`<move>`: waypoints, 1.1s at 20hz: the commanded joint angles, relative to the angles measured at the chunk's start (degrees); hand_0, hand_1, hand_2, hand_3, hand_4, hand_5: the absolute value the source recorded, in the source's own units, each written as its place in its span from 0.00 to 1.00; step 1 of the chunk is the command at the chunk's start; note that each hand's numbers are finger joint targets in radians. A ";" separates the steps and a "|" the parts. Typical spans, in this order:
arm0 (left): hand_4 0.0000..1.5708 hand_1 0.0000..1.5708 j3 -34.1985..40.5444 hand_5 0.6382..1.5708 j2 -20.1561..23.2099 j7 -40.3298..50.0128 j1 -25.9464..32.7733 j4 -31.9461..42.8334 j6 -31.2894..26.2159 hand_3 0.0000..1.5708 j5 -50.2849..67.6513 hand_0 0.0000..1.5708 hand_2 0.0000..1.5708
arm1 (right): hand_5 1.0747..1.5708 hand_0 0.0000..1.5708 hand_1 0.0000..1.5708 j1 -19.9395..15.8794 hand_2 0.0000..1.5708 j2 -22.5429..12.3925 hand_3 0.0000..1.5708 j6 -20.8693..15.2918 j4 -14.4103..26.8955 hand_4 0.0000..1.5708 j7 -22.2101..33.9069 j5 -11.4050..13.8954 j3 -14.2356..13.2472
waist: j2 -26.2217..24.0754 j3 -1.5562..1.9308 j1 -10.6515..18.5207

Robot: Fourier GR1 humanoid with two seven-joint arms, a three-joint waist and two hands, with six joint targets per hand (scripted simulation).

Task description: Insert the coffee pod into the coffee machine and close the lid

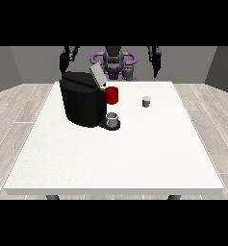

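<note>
A: So, which containers are on the white table (134, 158)?

B: Two small ones and the coffee machine (82, 101). The machine is a black block on the view's left half of the table, towards the far edge. Its grey lid (97, 75) is tilted up and open on top.

A: Is anything inside it?

B: I cannot see into the opening from here. A grey cup (113, 118) stands on the machine's low base at its front right corner; what it holds I cannot tell. A red pod holder sits just above that, fixed to the machine's side.

A: And the coffee pod?

B: The coffee pod (146, 101) is the small grey-white piece standing upright on the bare table, right of the red pod holder and apart from it, nearer the far edge than the near one. Nothing touches it.

A: Where are the hands?

B: Both are raised beyond the far edge, off the table. The hand at the view's left (65, 60) hangs above the machine's back corner; the hand at the view's right (155, 60) hangs behind and above the pod. How their fingers lie I cannot tell; they are dark shapes pointing down.

A: What room is there?

B: The whole near half of the table is bare, and so is the strip along the right edge. The machine stands close to the left edge.
</note>
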 commanded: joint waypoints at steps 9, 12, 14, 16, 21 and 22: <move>0.00 0.00 -4.48 1.00 9.34 -10.17 4.83 0.13 -8.61 0.00 -9.02 0.00 0.00 | 1.00 0.00 0.00 1.15 0.00 0.59 0.00 -7.18 2.15 0.00 -0.20 6.23 -1.49 | -3.39 -0.44 2.38; 0.00 0.00 -5.92 1.00 9.19 -6.62 2.32 -2.14 -7.99 0.00 -12.07 0.00 0.00 | 1.00 0.00 0.00 0.68 0.00 2.42 0.00 -10.57 7.40 0.00 -6.11 8.41 -2.26 | -0.90 -0.38 3.63; 0.00 0.00 -2.10 1.00 11.27 -7.79 -2.50 4.10 -7.83 0.00 -13.00 0.00 0.00 | 1.00 0.00 0.00 -1.31 0.00 3.68 0.00 -9.90 2.50 0.00 -0.04 10.00 2.26 | 0.27 -0.42 -0.14; 0.00 0.00 -1.37 1.00 12.67 -5.49 -4.66 6.92 -7.84 0.00 -14.57 0.00 0.00 | 1.00 0.00 0.00 -0.47 0.00 4.00 0.00 -8.76 1.12 0.00 -1.26 9.83 3.50 | 1.05 -0.41 -2.65; 0.00 0.00 -1.26 1.00 13.18 1.45 -12.15 9.91 -10.24 0.00 -16.30 0.00 0.00 | 1.00 0.00 0.00 -3.76 0.00 4.05 0.00 -8.36 5.20 0.00 -2.68 8.98 2.24 | 3.48 -0.39 -3.10; 0.00 0.00 0.86 1.00 15.76 0.04 -14.50 13.30 -10.93 0.00 -16.39 0.00 0.00 | 1.00 0.00 0.00 -5.55 0.00 5.27 0.00 -8.99 1.83 0.00 2.24 10.08 4.48 | 4.32 -0.42 -4.97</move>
